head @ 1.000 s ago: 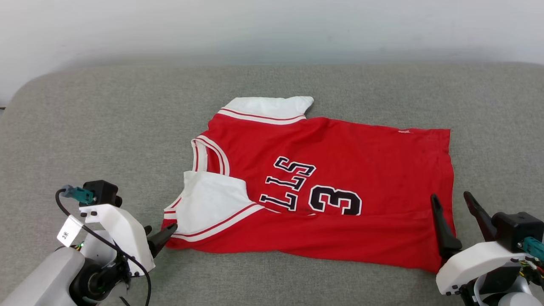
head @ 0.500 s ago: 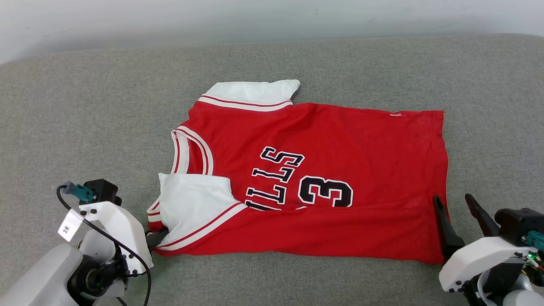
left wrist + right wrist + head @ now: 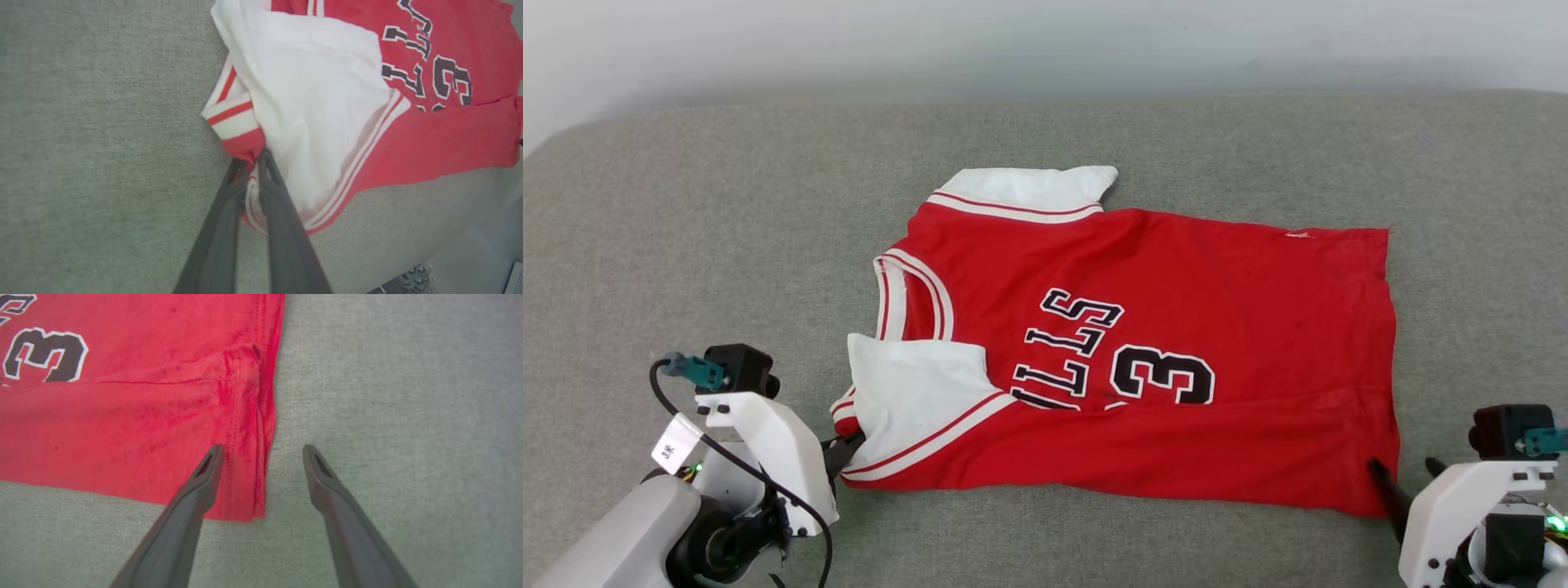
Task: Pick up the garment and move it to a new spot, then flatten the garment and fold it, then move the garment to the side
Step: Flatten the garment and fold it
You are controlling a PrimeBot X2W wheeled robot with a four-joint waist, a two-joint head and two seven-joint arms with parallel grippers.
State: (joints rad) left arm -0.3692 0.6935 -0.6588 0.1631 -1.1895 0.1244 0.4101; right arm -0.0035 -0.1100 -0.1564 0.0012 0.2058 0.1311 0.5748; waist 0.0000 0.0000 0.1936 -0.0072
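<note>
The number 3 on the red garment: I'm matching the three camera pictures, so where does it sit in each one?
Head view: the number 3 lies right of centre, on the garment.
Left wrist view: the number 3 is at the upper right.
Right wrist view: the number 3 is at the upper left.
Shared landmark: the fold line running from the number 3 toward the hem.
</note>
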